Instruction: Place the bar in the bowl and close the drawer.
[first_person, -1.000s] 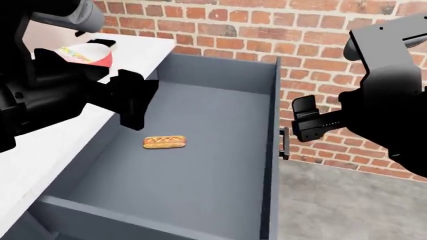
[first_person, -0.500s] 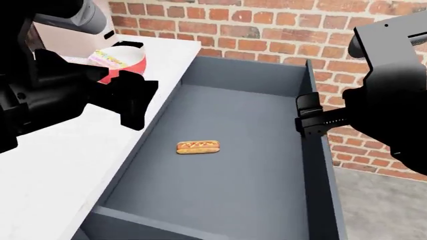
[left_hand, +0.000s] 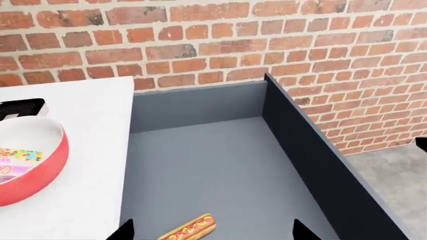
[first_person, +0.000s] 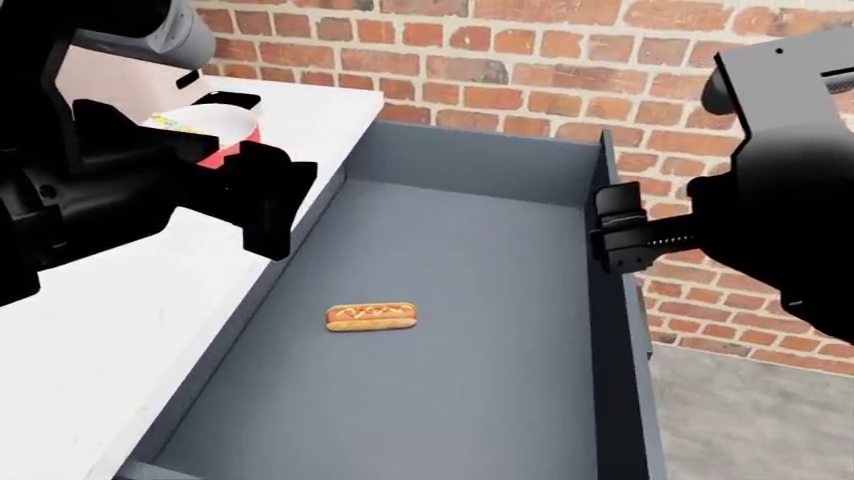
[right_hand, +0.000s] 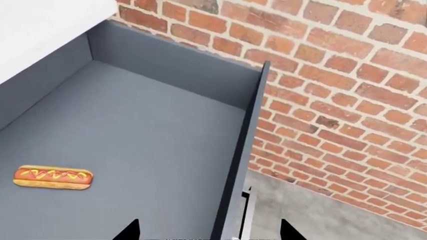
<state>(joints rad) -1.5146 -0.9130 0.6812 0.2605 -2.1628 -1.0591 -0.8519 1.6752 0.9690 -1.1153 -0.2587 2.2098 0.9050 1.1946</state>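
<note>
On the white tabletop (left_hand: 87, 130), at ten o'clock in the head view, the bar (left_hand: 17, 161) already lies inside the bowl (left_hand: 40, 172). Our drawer (first_person: 454, 340) stands wide open, holding only a hot dog (first_person: 371, 317). Both tools are spread and empty: left tool (first_person: 267, 205), right tool (first_person: 621, 232). We judge closing is what's left: press squarely on the front panel near its handle (right_hand: 245, 210), pushing straight, steadily.

The white bench (first_person: 160, 330) carries the red bowl (left_hand: 30, 167), standing near its back edge, beside the open drawer (first_person: 467, 330)
</note>
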